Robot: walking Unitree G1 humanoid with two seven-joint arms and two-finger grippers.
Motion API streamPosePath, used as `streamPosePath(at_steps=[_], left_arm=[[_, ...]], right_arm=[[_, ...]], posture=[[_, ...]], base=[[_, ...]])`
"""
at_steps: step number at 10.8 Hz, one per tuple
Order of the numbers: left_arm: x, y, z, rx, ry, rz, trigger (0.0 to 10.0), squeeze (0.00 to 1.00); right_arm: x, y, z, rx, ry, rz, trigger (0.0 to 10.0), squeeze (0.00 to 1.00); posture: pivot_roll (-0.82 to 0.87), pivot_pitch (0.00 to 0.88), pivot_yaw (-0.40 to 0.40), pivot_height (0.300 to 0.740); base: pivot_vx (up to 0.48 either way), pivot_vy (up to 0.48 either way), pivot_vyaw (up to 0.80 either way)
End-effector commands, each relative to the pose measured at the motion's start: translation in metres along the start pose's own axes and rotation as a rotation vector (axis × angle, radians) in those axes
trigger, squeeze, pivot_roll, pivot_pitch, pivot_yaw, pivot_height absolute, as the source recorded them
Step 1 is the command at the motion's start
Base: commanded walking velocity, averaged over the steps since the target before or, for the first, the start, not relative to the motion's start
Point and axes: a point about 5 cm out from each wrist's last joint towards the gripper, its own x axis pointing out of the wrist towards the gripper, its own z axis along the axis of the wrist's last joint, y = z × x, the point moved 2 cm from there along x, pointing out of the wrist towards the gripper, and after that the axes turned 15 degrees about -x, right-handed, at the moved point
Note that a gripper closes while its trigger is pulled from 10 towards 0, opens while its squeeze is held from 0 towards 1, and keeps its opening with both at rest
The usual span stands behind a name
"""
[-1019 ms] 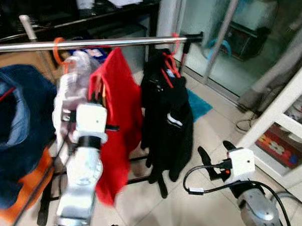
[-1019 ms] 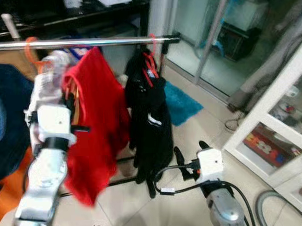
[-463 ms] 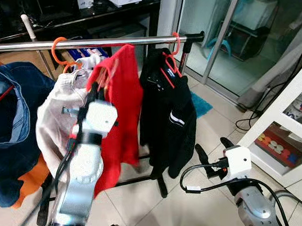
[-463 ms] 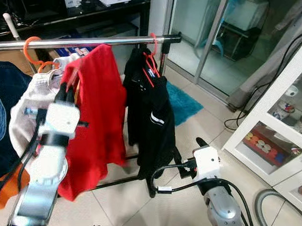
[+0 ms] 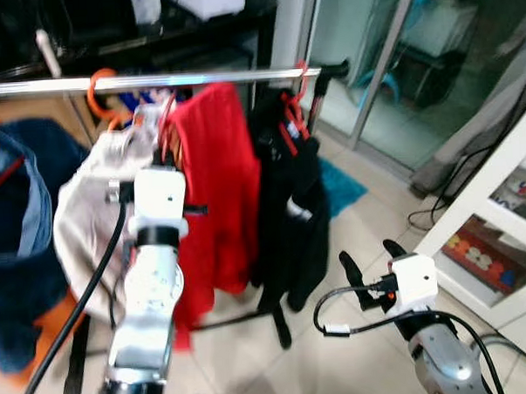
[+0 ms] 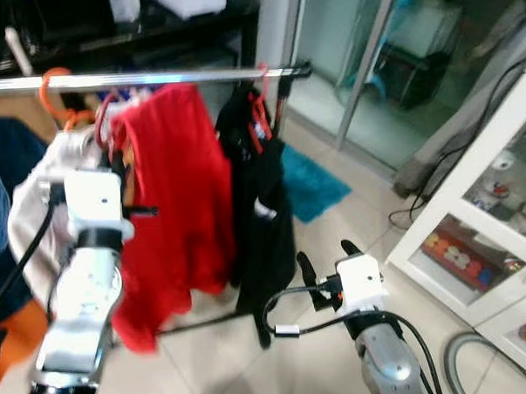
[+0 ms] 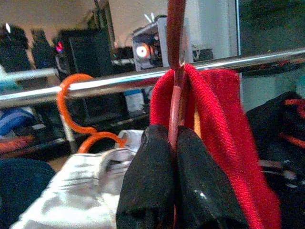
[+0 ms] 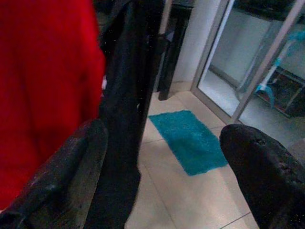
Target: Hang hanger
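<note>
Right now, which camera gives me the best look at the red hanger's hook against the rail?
The left wrist view: the left gripper has its fingers shut on the red hanger, whose neck rises past the rail. The eye views are blurred; its hook blends into the red garment. The right wrist view does not show the hook.

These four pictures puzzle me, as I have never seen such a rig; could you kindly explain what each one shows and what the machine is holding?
This is a humanoid robot with two silver arms, each ending in two black fingers. The two wide pictures come from cameras in its head, looking down at a chrome clothes rail. The other two come from cameras on its wrists.

The left gripper is raised to the rail and shut on the red hanger that carries a red knitted garment. Beside it hang a white garment on an orange hanger, a black jacket and blue denim. The right gripper is low, open and holding nothing, above a tiled floor with a teal mat.
</note>
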Motion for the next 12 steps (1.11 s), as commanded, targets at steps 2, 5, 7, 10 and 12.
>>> streamPosePath(at_steps=[2, 5, 7, 10, 12], left_arm=[[-0.007, 0.015, -0.023, -0.122, 0.141, 0.117, 10.0, 0.00], [-0.048, 0.018, -0.028, -0.022, 0.275, -0.022, 10.0, 0.00], [-0.042, -0.005, 0.005, -0.024, 0.157, -0.097, 10.0, 0.00], [-0.038, 0.000, 0.004, 0.002, 0.193, -0.056, 10.0, 0.00], [-0.031, 0.004, -0.002, 0.033, 0.198, -0.027, 10.0, 0.00]], right_arm=[[0.003, -0.007, 0.006, -0.010, -0.012, 0.010, 10.0, 0.00], [-0.031, -0.023, 0.013, -0.041, -0.015, 0.015, 10.0, 0.00], [-0.052, -0.041, 0.004, -0.036, 0.019, 0.072, 10.0, 0.00], [-0.012, -0.040, 0.001, 0.078, 0.015, 0.096, 10.0, 0.00], [0.001, -0.025, 0.005, 0.122, 0.000, 0.131, 10.0, 0.02]], posture=[[-0.10, 0.031, -0.044, 0.740], [-0.10, 0.038, -0.053, 0.740], [-0.10, 0.039, -0.059, 0.740], [-0.05, 0.045, -0.047, 0.740], [-0.02, 0.053, -0.062, 0.740]], base=[[0.000, 0.000, 0.00], [0.000, 0.000, 0.00], [0.000, 0.000, 0.00], [0.000, 0.000, 0.23], [0.000, 0.000, 0.73]])
